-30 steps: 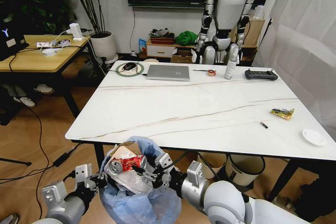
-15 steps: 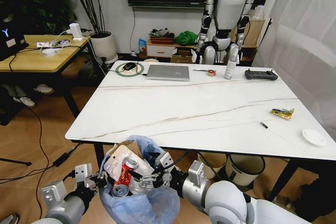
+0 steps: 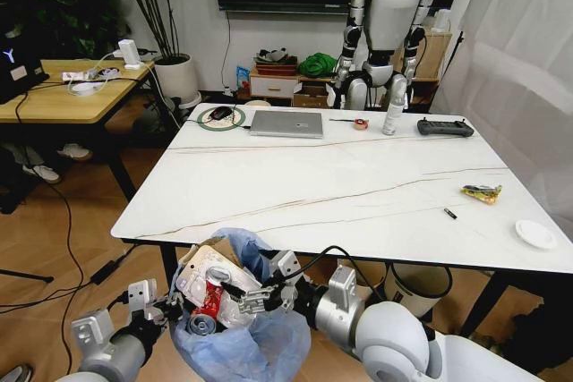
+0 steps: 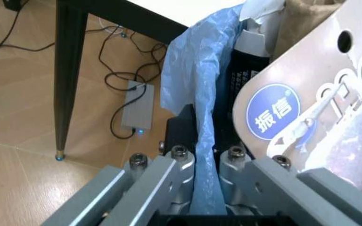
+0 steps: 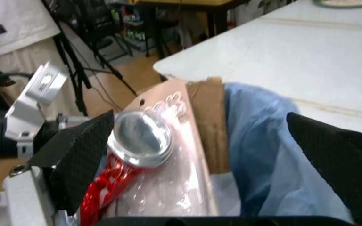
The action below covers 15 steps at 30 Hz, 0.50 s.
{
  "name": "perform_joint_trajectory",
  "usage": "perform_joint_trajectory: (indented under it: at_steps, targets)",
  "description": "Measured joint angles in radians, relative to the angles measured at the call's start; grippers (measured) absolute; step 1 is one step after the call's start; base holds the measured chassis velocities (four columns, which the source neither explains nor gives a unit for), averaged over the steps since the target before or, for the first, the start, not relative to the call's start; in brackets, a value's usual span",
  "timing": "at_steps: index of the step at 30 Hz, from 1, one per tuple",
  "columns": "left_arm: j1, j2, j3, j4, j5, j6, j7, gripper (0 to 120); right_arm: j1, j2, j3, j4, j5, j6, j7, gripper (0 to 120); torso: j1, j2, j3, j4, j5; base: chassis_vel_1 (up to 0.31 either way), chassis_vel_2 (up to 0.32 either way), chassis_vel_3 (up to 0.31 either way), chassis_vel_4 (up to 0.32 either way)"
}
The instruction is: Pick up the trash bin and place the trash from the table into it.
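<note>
The trash bin (image 3: 235, 333), lined with a crinkled light-blue bag, hangs just below the near edge of the table (image 3: 340, 176). My left gripper (image 3: 148, 303) is shut on its rim, and the left wrist view has the bag (image 4: 197, 89) pinched in the left gripper (image 4: 206, 157). My right gripper (image 3: 261, 295) hovers open over the bin mouth. In the bin lie a crushed red can (image 3: 208, 300) (image 5: 137, 146), brown cardboard (image 5: 207, 122) and plastic packaging (image 4: 307, 108). The right gripper (image 5: 206, 160) has its black fingers (image 5: 74, 155) spread wide. A yellow-green snack wrapper (image 3: 482, 192) lies at the table's right.
A silver laptop (image 3: 286, 123), a mouse on a round pad (image 3: 221, 115), a spray bottle (image 3: 392, 114) and a black controller (image 3: 445, 127) line the far edge. A small black item (image 3: 450, 213) and a white disc (image 3: 535, 233) lie right. A cream bin (image 3: 421, 284) stands under the table.
The red can left my right gripper and dropped deeper into the bin. The right gripper opened and stays above the bin mouth. The left gripper kept its hold.
</note>
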Motion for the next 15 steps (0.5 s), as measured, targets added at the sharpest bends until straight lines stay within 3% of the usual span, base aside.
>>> perform_joint_trajectory:
  at_steps: [7, 12, 15]
  targets:
    - [-0.001, -0.002, 0.006, 0.008, 0.009, -0.001, 0.004, 0, -0.022, 0.005, 0.169, 0.006, 0.034, 0.05, 0.086, 100, 0.0, 0.0, 0.0, 0.0002, 0.0001, 0.0, 0.0, 0.0, 0.0]
    - [-0.013, -0.026, 0.015, 0.011, 0.033, -0.004, 0.014, 0, -0.132, -0.018, 0.407, -0.036, 0.026, 0.137, 0.12, 100, 0.0, 0.0, 0.0, -0.0004, 0.0001, 0.0, 0.0, 0.0, 0.0]
    - [0.005, -0.052, 0.012, 0.005, 0.056, -0.01, 0.023, 0, -0.173, -0.005, 0.478, -0.069, -0.004, 0.159, 0.135, 100, 0.0, 0.0, 0.0, -0.0003, 0.0, 0.0, 0.0, 0.0, 0.0]
